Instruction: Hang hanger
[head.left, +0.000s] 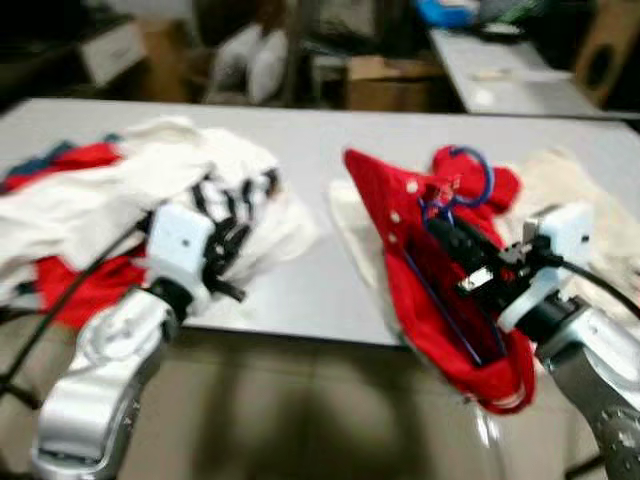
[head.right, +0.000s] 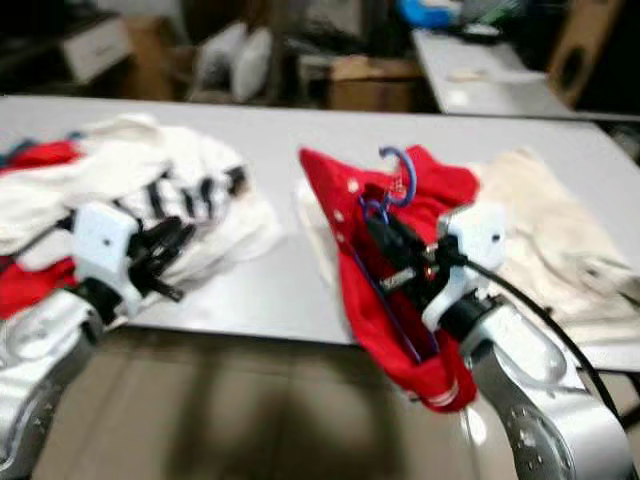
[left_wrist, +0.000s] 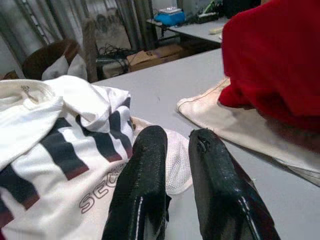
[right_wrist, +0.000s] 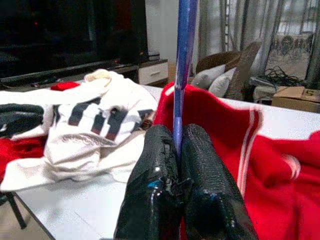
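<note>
A: Where is the hanger?

B: The blue hanger (head.left: 452, 215) sits inside the red garment (head.left: 420, 270), at about four o'clock on the grey table (head.left: 300, 150), hook rising toward twelve. The right gripper (right_wrist: 179, 150) is clamped tight on its bar, with the garment's lower end drooping over the near edge.

A: And the other arm?

B: The left gripper (left_wrist: 172, 165) hovers at eight o'clock by the white striped shirt (left_wrist: 75, 145), fingers a narrow gap apart, holding nothing.

A: How should the lift go?

B: I'd keep the grip firm, raise the hanger straight up so the cloth doesn't slide off, and keep the hook free for the rail.
</note>
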